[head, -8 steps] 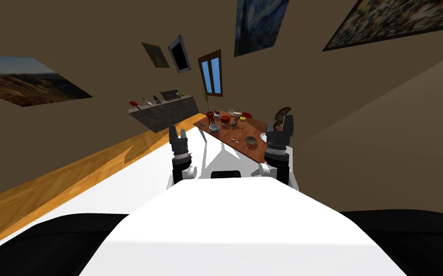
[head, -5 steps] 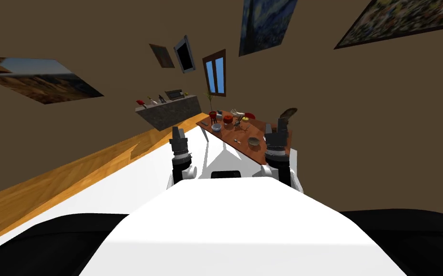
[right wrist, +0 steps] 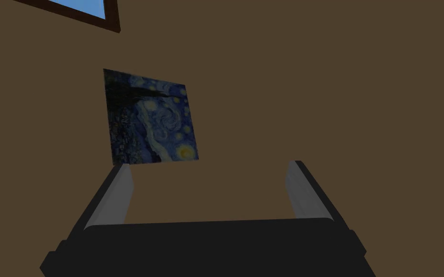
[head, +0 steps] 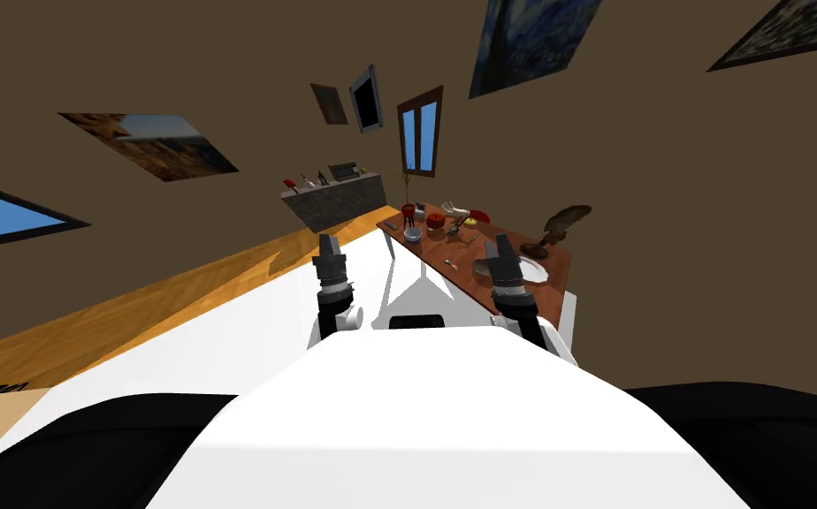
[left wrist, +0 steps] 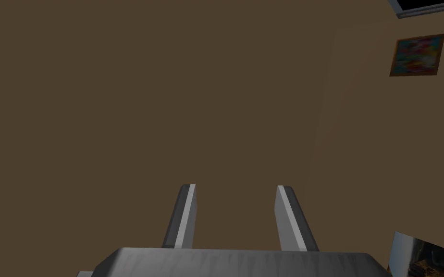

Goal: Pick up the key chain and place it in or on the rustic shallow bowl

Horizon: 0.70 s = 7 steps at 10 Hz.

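Brown table [head: 464,249] distant; key chain [head: 451,262] tiny speck; right pincer [head: 502,244] overlaps near end.

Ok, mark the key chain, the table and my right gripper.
key chain [head: 451,262], head view, small silvery middle.
table [head: 430,250], head view, bare brown top.
right gripper [right wrist: 209,165], right wrist view, midway between its open fingers.

The left gripper [left wrist: 236,186] is pointing at a flat brown surface, its two thin light grey fingers [left wrist: 183,216] rising from the grey gripper body, standing apart and tipping slightly toward each other, with the brown surface showing between them
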{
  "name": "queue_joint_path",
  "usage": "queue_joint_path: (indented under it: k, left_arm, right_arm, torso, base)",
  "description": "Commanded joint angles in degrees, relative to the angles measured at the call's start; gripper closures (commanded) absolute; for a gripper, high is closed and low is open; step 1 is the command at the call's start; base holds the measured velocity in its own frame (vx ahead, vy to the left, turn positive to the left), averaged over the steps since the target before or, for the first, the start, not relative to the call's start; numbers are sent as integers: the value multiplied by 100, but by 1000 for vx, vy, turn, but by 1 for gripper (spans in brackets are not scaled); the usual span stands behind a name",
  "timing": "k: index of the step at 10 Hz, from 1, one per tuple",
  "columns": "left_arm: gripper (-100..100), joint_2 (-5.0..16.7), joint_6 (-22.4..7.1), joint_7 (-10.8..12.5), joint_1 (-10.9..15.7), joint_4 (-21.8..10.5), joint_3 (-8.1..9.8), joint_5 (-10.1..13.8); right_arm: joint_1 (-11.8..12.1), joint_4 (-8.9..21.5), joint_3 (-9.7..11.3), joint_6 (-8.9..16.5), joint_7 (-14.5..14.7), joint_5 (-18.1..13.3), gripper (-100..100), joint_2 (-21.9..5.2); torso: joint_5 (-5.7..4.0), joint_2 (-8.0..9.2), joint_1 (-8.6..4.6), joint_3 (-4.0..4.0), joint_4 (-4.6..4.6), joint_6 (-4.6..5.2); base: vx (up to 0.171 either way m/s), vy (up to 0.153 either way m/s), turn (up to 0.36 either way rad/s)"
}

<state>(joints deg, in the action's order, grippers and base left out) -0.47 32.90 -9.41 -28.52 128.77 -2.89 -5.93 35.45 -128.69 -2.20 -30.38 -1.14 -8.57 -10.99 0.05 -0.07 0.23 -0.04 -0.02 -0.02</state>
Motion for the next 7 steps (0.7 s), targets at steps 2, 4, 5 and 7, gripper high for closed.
queue_joint_path:
  k: [2, 4, 5, 7]
  left_arm:
    - [0, 0, 0, 0, 0, 0, 0, 0]
    - [0, 0, 0, 0, 0, 0, 0, 0]
    - [0, 0, 0, 0, 0, 0, 0, 0]
    - [0, 0, 0, 0, -1, 0, 0, 0]
  right_arm:
    - [320, 214, -32, 48, 101, -141, -100, -305]
    - [596, 394, -62, 69, 175, -256, -100, -526]
    - [768, 492, -73, 86, 215, -318, -100, -633]
    - [1084, 706, -81, 141, 297, -449, -100, -841]
  torso:
    - [1, -1, 5, 0, 0, -1]
    - [2, -10, 7, -6, -2, 1]
    - [2, -8, 7, -4, -2, -1]
    - [3, -11, 13, -6, -2, 1]
  base:
    - [35, 78, 362]
    - [50, 79, 391]
    - [54, 78, 381]
    - [67, 83, 419]
